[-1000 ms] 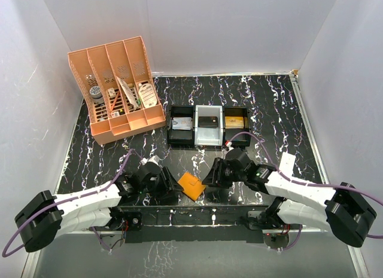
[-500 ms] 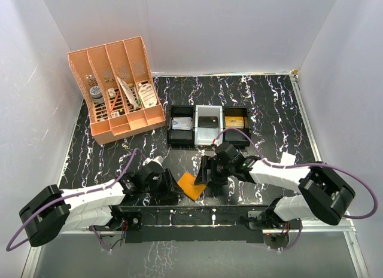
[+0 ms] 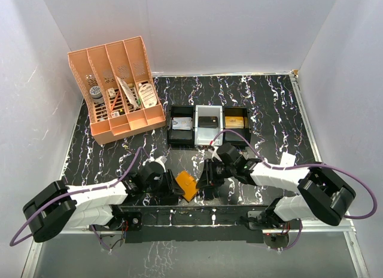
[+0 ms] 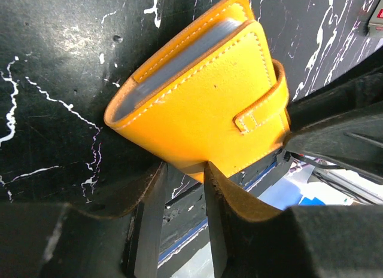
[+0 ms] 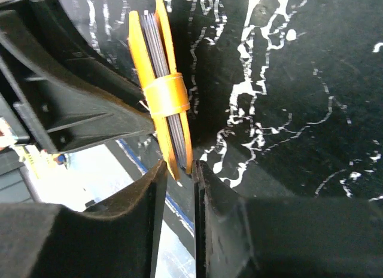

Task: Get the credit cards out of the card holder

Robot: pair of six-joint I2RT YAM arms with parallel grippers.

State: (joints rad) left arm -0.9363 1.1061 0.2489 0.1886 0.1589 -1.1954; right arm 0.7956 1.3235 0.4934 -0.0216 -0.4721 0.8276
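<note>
The orange card holder stands tipped up on edge near the table's front edge, between my two grippers. It is closed, with its strap fastened. The grey-blue edges of the credit cards show between its covers, and again edge-on in the right wrist view. My left gripper has its fingertips narrowed on the holder's lower corner. My right gripper is closing across the thickness of the holder's lower end, one finger on each cover.
A large orange desk organizer stands at the back left. A row of small trays sits mid-table, with a black box and a gold block in them. The table's front edge lies just below the grippers.
The right gripper moved left, closing on the card holder. The holder went from lying flat to standing on edge. The left gripper's jaws narrowed on its corner.
</note>
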